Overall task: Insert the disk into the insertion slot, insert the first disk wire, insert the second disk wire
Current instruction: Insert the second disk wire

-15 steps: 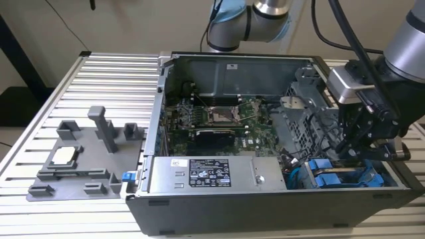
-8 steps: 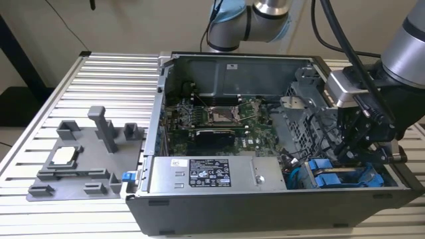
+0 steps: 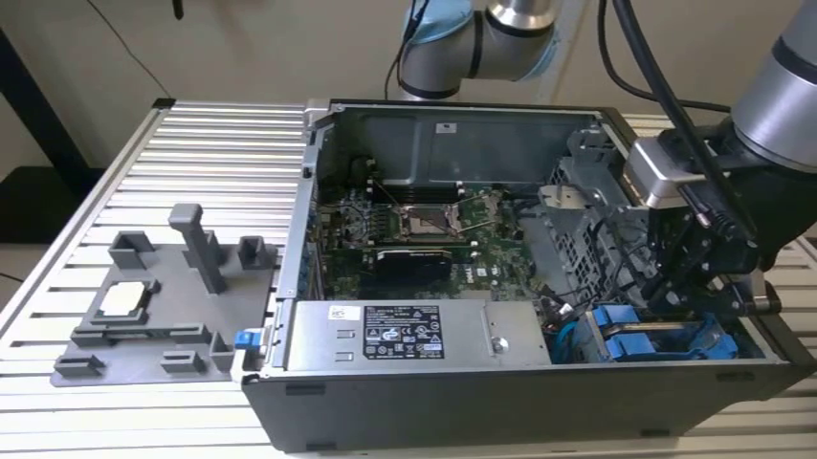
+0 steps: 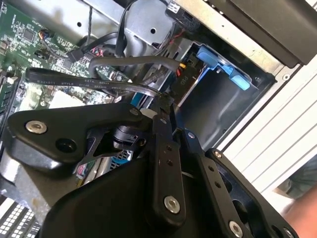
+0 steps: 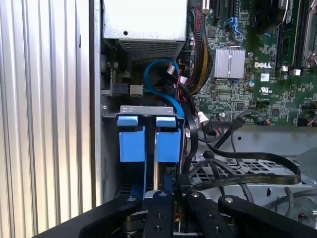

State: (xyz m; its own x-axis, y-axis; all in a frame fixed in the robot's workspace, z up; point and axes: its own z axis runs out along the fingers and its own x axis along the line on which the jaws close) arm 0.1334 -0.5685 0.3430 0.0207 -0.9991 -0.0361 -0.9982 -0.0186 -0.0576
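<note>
Ribbed metal desk point(image 3: 191, 143) carried open computer case point(image 3: 511, 402). Pincer point(image 5: 163, 186) lowered over blue disk point(image 5: 168, 144) carriers in insertion slot point(image 5: 147, 110); fingers nearly closed. White-labelled grey box point(image 3: 402, 335) alongside.

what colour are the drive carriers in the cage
Bright blue. The two drive carriers sit side by side in the grey metal cage, clearest in the first wrist view.

We see an open computer case point(image 3: 511, 402) on a ribbed metal table point(image 3: 191, 143), its green motherboard point(image 3: 422, 229) exposed. A grey fixture plate point(image 3: 153, 325) lies beside it, holding perhaps a small pale part point(image 3: 122, 298).
</note>
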